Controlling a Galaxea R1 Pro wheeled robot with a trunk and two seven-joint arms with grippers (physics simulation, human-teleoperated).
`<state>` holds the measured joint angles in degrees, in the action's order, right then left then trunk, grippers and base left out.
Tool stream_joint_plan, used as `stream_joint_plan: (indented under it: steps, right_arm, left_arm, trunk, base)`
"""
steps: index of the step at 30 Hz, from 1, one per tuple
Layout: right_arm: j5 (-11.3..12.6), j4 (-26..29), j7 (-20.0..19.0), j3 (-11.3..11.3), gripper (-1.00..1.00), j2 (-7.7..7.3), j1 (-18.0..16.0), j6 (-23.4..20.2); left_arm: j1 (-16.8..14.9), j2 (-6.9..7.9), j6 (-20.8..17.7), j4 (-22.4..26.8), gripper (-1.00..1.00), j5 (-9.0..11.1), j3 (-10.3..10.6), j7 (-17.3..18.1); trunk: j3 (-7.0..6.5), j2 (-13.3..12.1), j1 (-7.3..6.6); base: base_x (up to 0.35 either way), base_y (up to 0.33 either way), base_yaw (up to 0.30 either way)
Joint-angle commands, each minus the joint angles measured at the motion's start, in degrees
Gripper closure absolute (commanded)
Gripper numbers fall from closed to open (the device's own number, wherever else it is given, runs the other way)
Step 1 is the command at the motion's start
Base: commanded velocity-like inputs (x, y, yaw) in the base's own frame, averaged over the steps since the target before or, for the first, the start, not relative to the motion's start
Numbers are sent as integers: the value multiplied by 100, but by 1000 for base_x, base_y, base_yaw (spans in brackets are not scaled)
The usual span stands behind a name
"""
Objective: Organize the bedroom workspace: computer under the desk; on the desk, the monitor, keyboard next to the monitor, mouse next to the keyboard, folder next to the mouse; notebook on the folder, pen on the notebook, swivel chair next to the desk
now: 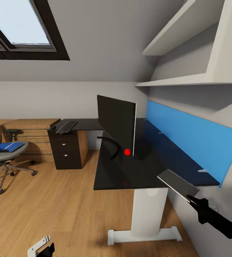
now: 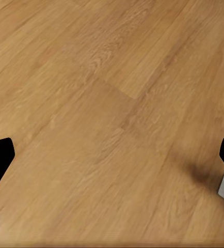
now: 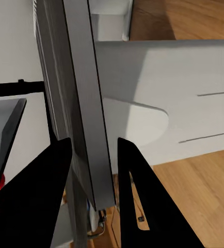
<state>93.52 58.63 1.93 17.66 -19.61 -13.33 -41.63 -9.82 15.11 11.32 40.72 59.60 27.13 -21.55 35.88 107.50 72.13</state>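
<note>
Your right tool (image 3: 94,170) clamped on one notebook (image 1: 177,185) above the counter (image 1: 130,171), your left tool (image 2: 112,165) spread wide over floor (image 2: 101,103), one monitor (image 1: 116,123), one keyboard (image 1: 66,126), one folder (image 1: 7,146) on one chair (image 1: 3,153).

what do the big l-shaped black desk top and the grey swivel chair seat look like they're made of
The large L-shaped black desk top looks like glossy lacquered board or laminate: it mirrors the blue wall panel. It could also be glass. The grey swivel chair seems upholstered in matte fabric, with no shine on the seat. Its five-star base looks like polished metal, pale and glinting.
</note>
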Motion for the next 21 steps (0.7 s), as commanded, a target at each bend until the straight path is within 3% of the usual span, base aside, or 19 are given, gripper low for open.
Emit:
stream_joint_plan:
  steps: [1,21]
  right_arm:
    - [-20,-2,27,9,100,1,-3,-30]
    - [-20,2,27,7,100,8,-3,-30]
  left_arm:
    - [-9,9,46,6,-100,60,49,-37]
    - [-8,9,46,6,-100,60,51,-35]
  trunk:
    - [6,3,-1]
    - [6,3,-1]
  base:
    - [-22,0,0]
    - [-3,0,0]
